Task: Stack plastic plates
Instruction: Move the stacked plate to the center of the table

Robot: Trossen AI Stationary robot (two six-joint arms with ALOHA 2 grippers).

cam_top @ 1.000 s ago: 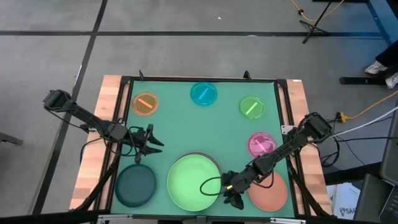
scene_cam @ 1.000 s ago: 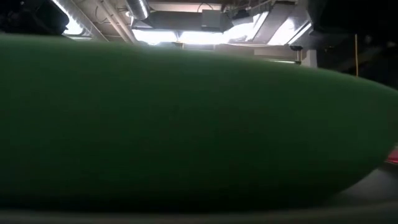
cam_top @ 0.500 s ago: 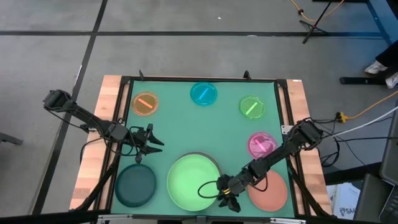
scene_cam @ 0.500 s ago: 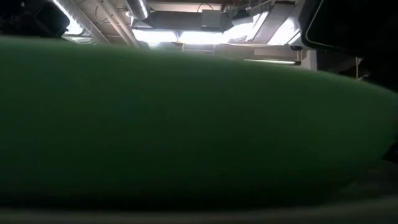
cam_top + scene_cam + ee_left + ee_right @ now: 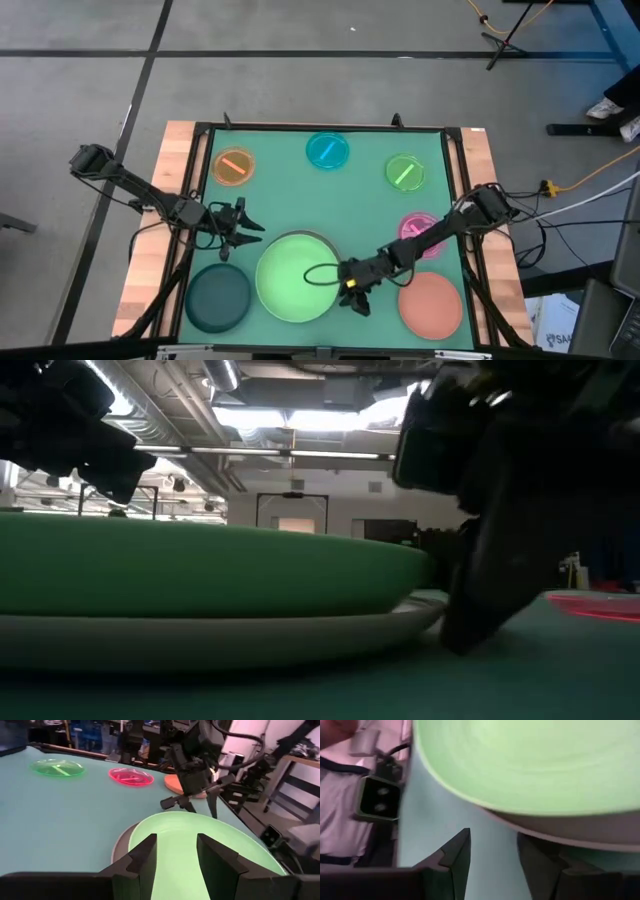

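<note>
The large light green plate (image 5: 295, 278) lies on the grey-white plate (image 5: 331, 241), near the table's near edge. My right gripper (image 5: 352, 294) is open and low at this stack's right rim; the left wrist view shows its fingers spread (image 5: 192, 806). My left gripper (image 5: 240, 230) is open and hovers left of the stack, beyond the dark green plate (image 5: 218, 298). The salmon plate (image 5: 430, 306) lies flat at the near right. The orange (image 5: 233, 166), cyan (image 5: 327, 150) and lime (image 5: 404, 171) plates lie along the far side. The pink plate (image 5: 420, 230) is partly hidden under my right arm. My right gripper stands with open fingers against the right rim of the grey-white plate (image 5: 432, 606). One finger (image 5: 480, 615) reaches down to the table beside that rim, slanting in from the right. Both plates lie flat on the table.
The green mat sits in a black frame (image 5: 320, 128) with wooden boards (image 5: 160, 230) outside it on both sides. Bare mat shows in the middle, between the far small plates and the stack. The low camera sits close in front of the stack.
My right gripper has moved toward the table's left and a little toward the far edge, staying low. The light green and grey-white plates have slid together along the table toward the left, away from the salmon plate, and now stand farther from the low camera.
</note>
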